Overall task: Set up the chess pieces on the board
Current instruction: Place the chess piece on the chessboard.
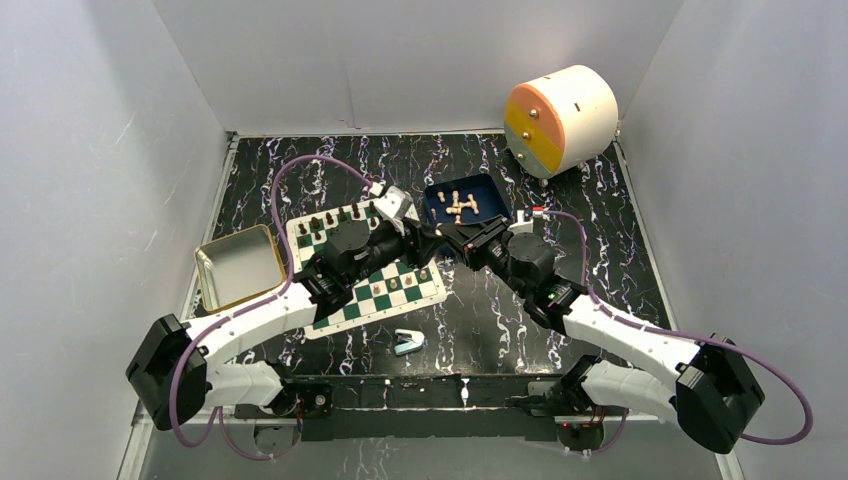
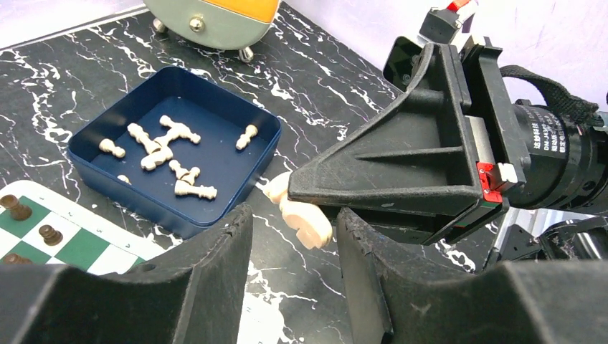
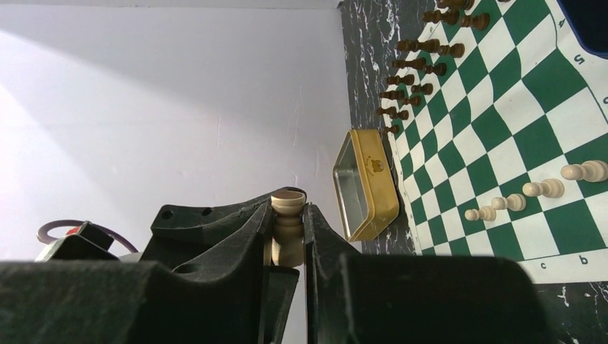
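Currently dark pieces [image 3: 412,68] stand ranked on the board [image 3: 502,143], few light pieces [image 3: 534,190] placed, others lying in the blue tray [image 2: 93,129], a light piece [image 3: 288,204] clamped in the right gripper [image 3: 288,215], left gripper [image 2: 294,218] wide

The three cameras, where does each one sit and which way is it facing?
Top external: above and behind the bases, looking down on the board and blue tray; both arms show.
Left wrist: on the left arm, looking past its own fingers at the right gripper and tray.
Right wrist: rolled sideways, facing the board; its fingers clamp a light piece.
Shared: both wrist views show that piece.
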Tool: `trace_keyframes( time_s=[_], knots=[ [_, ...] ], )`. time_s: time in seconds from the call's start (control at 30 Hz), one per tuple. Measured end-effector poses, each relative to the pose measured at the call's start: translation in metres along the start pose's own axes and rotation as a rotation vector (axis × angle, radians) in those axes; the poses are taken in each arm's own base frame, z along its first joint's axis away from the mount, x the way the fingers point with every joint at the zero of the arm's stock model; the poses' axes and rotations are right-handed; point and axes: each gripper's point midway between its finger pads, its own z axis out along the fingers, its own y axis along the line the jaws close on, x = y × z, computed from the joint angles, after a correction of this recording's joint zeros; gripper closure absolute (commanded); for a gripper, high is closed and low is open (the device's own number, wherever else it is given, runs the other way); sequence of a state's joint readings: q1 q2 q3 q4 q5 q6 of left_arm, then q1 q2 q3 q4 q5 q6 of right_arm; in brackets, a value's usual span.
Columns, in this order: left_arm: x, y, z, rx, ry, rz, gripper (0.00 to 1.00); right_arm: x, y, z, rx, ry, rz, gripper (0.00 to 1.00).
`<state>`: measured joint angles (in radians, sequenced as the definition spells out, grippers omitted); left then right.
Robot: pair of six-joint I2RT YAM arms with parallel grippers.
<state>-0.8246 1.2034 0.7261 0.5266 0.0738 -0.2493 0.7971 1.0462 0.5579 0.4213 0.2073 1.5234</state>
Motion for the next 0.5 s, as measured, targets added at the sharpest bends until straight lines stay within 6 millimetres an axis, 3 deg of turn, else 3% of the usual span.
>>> trace_keyframes(
  time_s=[0.23, 0.5],
  knots=[
    [-0.0020, -0.0014, 0.0019, 0.001, -0.005, 0.004, 0.70, 0.0002, -0.0022, 0.0018, 0.008, 0.000, 0.007, 0.77],
    [-0.0024, -0.0023, 0.0022, 0.001, -0.008, 0.010, 0.74, 0.0002, -0.0018, 0.0018, 0.008, 0.000, 0.020, 0.77]
  ],
)
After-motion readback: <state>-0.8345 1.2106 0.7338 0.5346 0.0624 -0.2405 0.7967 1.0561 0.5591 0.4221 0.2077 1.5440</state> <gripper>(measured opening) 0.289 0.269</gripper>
